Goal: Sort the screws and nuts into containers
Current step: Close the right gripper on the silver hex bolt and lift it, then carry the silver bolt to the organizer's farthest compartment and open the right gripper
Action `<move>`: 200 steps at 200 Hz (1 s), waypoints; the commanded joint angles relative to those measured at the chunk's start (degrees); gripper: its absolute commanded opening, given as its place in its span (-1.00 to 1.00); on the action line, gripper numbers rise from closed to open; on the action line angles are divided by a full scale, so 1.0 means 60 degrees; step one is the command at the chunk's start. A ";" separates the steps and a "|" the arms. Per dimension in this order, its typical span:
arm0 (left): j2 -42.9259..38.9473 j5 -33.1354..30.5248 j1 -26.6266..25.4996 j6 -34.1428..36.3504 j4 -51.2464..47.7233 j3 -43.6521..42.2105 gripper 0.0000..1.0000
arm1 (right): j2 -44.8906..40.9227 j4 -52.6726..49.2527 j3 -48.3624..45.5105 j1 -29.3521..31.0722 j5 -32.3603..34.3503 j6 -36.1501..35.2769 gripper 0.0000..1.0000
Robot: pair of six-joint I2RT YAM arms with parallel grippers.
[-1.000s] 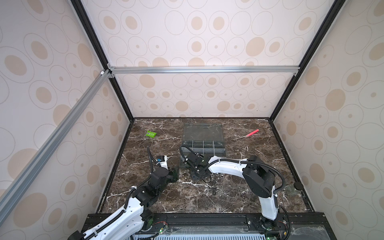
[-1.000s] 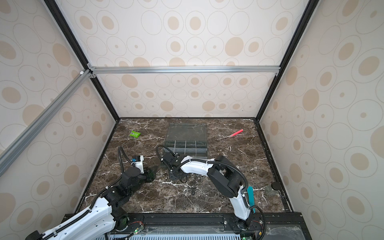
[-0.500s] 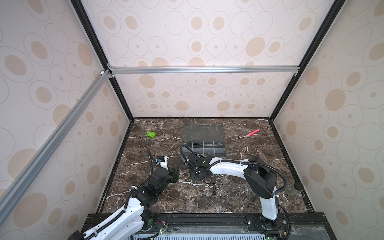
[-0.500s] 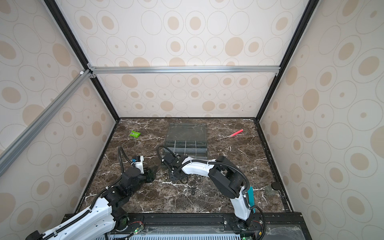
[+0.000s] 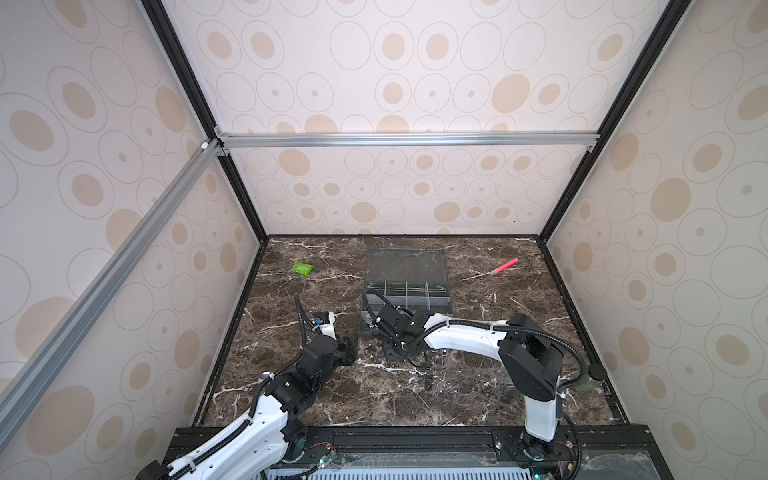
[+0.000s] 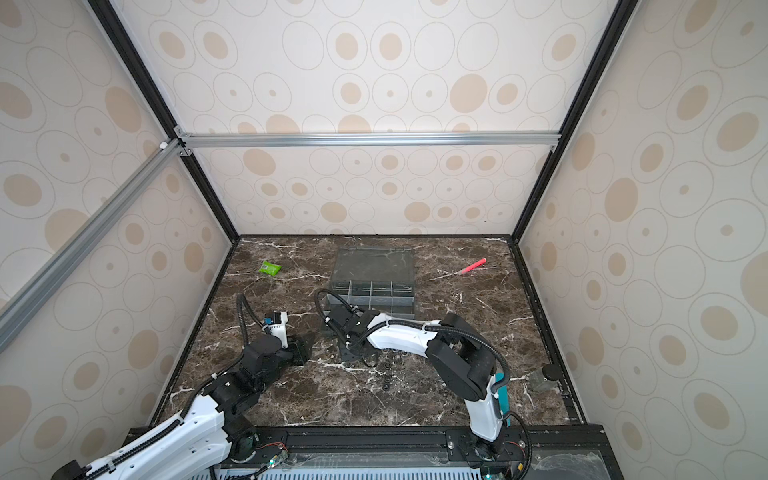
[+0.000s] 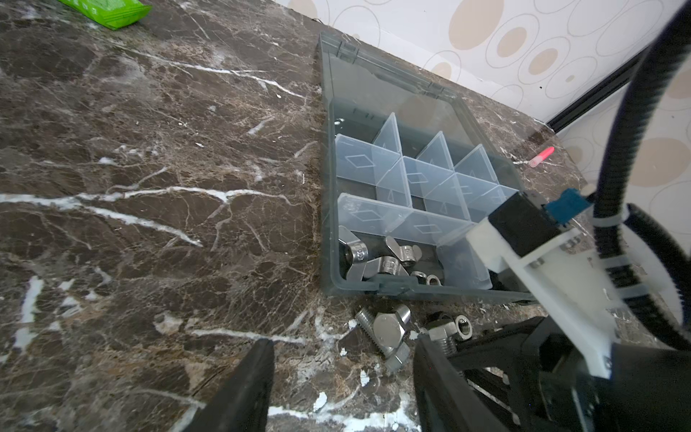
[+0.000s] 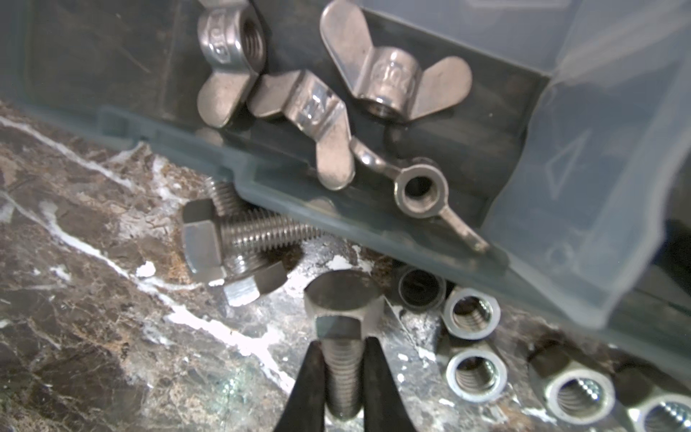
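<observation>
In the right wrist view my right gripper [image 8: 342, 342] is shut on the threaded shaft of a silver hex-head screw [image 8: 342, 310], just in front of the grey box of containers [image 5: 407, 286]. Two more screws [image 8: 232, 239] lie crossed against the box's front wall. Several hex nuts [image 8: 471, 314] lie beside them on the table. Wing nuts [image 8: 299, 104] fill the box's near corner cell. My left gripper [image 7: 342, 355] is open and empty, low over the table just left of the screws [image 7: 385, 333]. In both top views the grippers [image 5: 349, 351] [image 6: 353, 353] sit close together.
The box's clear lid [image 5: 407, 262] lies open behind the cells. A green packet [image 5: 302, 268] is at the back left and a red pen [image 5: 505, 266] at the back right. Silver hex nuts [image 5: 428, 378] dot the marble nearer the front. The right wrist [image 7: 523, 239] overhangs the box's corner.
The right gripper has edged slightly to the right in front of the box. The left arm has not moved.
</observation>
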 commanded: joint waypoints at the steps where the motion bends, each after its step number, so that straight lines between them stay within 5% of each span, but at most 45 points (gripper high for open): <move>1: -0.0031 -0.0121 0.0070 -0.0176 0.0166 0.0013 0.20 | -0.0485 -0.0140 0.0132 0.0099 0.0225 0.0005 -0.71; 99: -0.0193 -0.0093 0.0074 -0.0249 0.0184 -0.0145 0.20 | -0.0735 -0.0193 0.1316 -0.0081 0.0767 -0.0758 -0.71; 200: -0.0208 0.0255 0.0079 -0.0235 0.0170 0.0064 0.19 | 0.1590 -0.0129 0.4540 -0.0949 0.0500 -0.2054 -0.71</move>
